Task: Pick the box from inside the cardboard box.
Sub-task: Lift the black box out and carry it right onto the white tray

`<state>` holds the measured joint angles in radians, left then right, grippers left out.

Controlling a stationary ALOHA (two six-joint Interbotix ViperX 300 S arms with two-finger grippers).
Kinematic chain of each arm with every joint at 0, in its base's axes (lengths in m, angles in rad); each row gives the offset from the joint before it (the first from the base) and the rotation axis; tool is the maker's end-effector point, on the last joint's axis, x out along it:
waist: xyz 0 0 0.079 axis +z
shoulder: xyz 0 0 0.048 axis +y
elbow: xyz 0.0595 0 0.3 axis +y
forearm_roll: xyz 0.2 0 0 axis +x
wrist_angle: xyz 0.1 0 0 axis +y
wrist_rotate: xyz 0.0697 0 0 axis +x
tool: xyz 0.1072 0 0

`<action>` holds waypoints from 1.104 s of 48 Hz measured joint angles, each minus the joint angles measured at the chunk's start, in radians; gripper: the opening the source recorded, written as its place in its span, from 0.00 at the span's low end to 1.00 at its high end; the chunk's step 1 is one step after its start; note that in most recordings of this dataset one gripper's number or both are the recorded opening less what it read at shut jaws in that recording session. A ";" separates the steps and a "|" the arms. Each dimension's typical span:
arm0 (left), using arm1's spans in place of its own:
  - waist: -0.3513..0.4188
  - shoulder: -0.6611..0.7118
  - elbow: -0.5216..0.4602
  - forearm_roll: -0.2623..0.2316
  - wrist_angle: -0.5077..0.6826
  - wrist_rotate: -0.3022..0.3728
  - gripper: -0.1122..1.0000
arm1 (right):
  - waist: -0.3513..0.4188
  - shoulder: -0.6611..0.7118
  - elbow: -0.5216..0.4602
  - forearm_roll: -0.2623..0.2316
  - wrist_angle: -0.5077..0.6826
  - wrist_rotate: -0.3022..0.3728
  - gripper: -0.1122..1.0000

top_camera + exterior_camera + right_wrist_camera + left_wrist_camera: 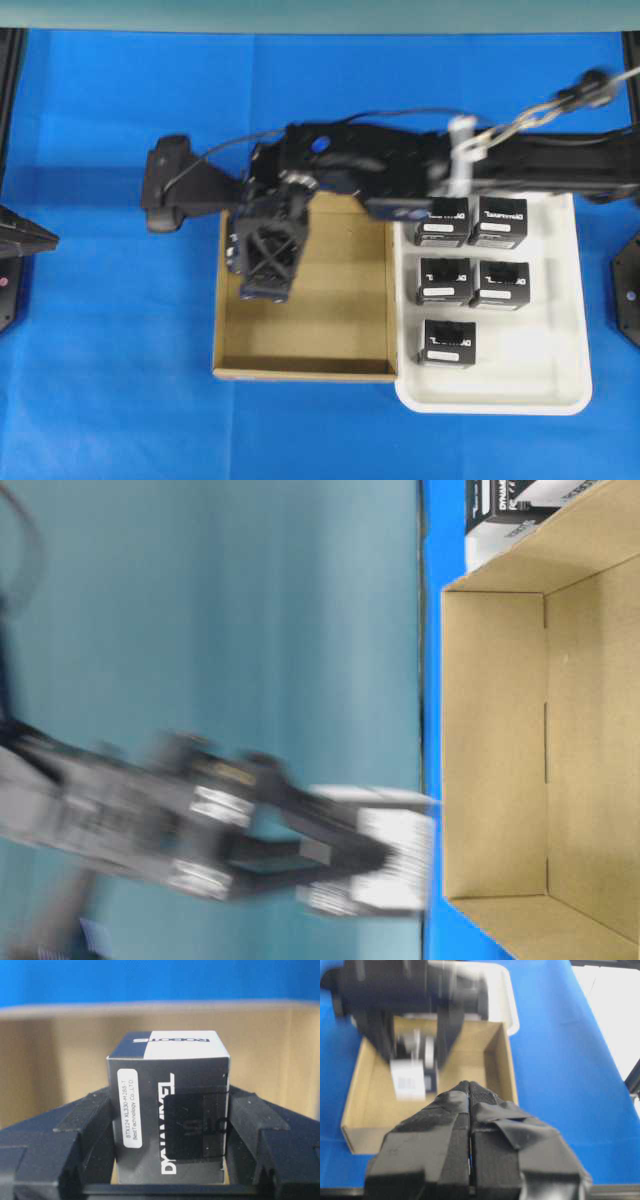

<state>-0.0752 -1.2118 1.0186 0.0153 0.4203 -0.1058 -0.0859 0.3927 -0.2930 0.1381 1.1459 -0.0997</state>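
Note:
In the right wrist view a small black box [170,1110] with white lettering and a white label strip sits between the fingers of my right gripper [170,1125], which is shut on it. Behind it stands a wall of the brown cardboard box [50,1060]. From overhead, the right arm reaches across the middle and the right gripper [265,255] hangs over the left part of the cardboard box [340,300], hiding the held box. The left wrist view shows my left gripper [470,1086] shut and empty, short of the carton [370,1105], with the blurred held box [409,1080] beyond.
A white plastic tray [540,385] lies right against the carton's right wall and holds several identical black boxes [447,342]. Blue cloth covers the table all round. The table-level view shows the carton's inside [495,740] and the right gripper as a blur.

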 measured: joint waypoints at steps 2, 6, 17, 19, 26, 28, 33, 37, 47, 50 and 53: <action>0.000 0.000 0.000 0.000 0.000 -0.002 0.04 | -0.005 -0.028 0.000 0.000 0.021 0.000 0.65; 0.002 0.000 0.000 0.000 0.000 -0.002 0.04 | -0.017 -0.083 0.002 0.000 0.064 0.000 0.65; 0.000 0.002 0.000 0.000 0.000 -0.002 0.04 | -0.028 -0.213 0.017 0.000 0.176 0.006 0.65; 0.000 0.002 0.000 0.000 0.000 -0.002 0.04 | -0.028 -0.233 0.021 0.002 0.198 0.011 0.65; 0.000 0.000 0.000 0.000 0.000 -0.002 0.04 | -0.029 -0.284 0.034 0.000 0.252 0.037 0.65; 0.002 0.000 0.000 0.000 0.000 -0.002 0.04 | -0.029 -0.298 0.038 0.000 0.261 0.044 0.65; 0.000 0.000 0.000 0.000 0.000 -0.002 0.04 | -0.028 -0.342 0.064 0.000 0.278 0.077 0.65; 0.000 0.000 0.000 0.000 0.000 -0.002 0.04 | -0.021 -0.383 0.094 0.002 0.282 0.098 0.65; 0.002 0.000 0.000 0.000 0.000 -0.002 0.04 | 0.015 -0.529 0.224 0.000 0.287 0.170 0.65; 0.000 0.002 0.000 0.002 0.000 -0.002 0.04 | 0.031 -0.575 0.281 0.000 0.287 0.198 0.65; 0.002 0.000 0.000 0.000 0.000 -0.003 0.04 | 0.051 -0.621 0.353 0.000 0.282 0.235 0.65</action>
<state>-0.0736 -1.2118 1.0186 0.0153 0.4203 -0.1089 -0.0353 -0.2286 0.0598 0.1381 1.4281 0.1350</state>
